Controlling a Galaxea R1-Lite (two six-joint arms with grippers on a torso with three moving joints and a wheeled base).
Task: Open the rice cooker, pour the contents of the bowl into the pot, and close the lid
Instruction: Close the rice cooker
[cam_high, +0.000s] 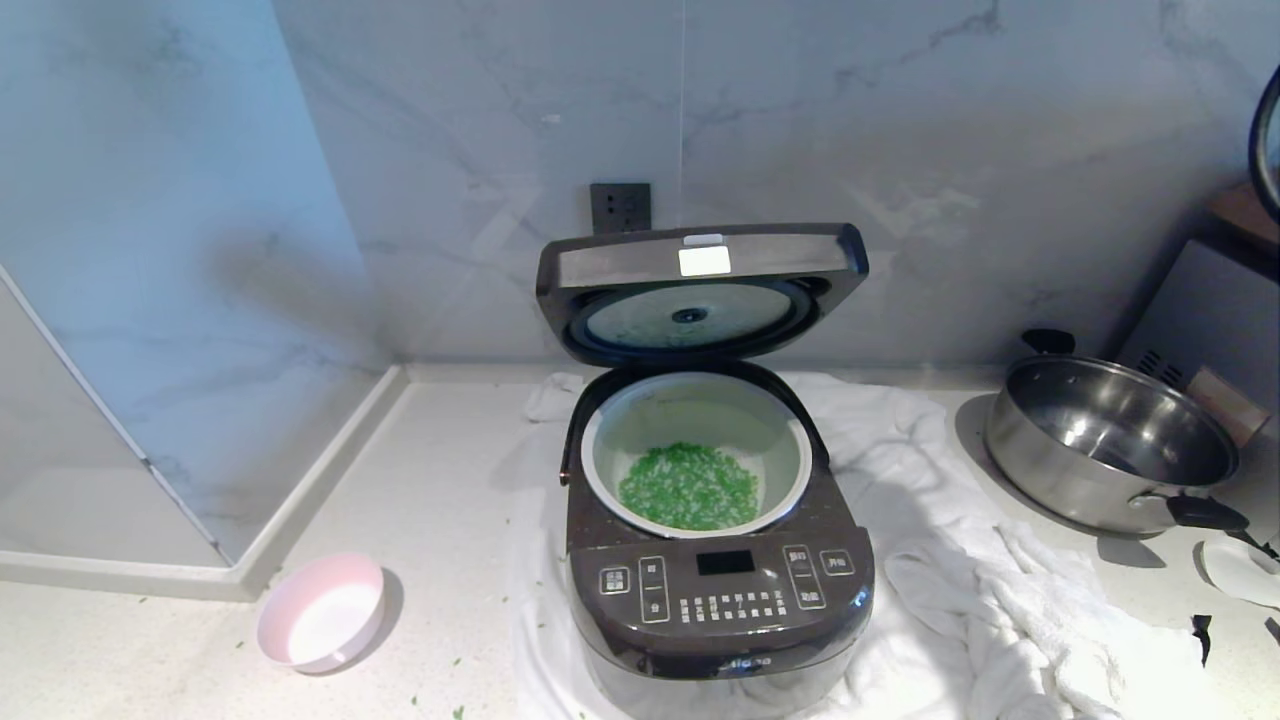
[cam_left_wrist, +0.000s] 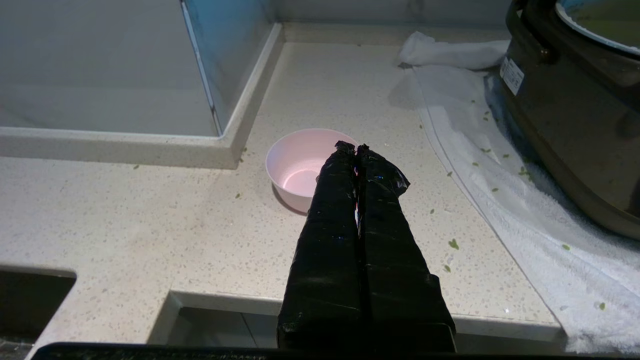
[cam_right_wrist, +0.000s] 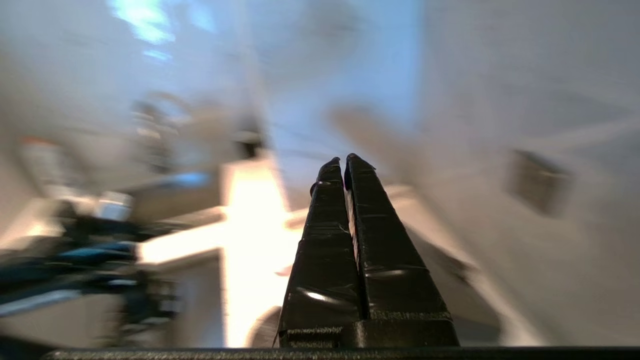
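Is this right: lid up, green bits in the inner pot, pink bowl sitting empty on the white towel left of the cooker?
Not the towel. The pink bowl sits empty on the bare countertop, clear of the white towel, as the head view shows. The rest holds.

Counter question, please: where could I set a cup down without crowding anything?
Bare counter lies between the glass partition and the towel, behind the bowl. Right of the cooker is crowded: bunched towel, then the steel pot.
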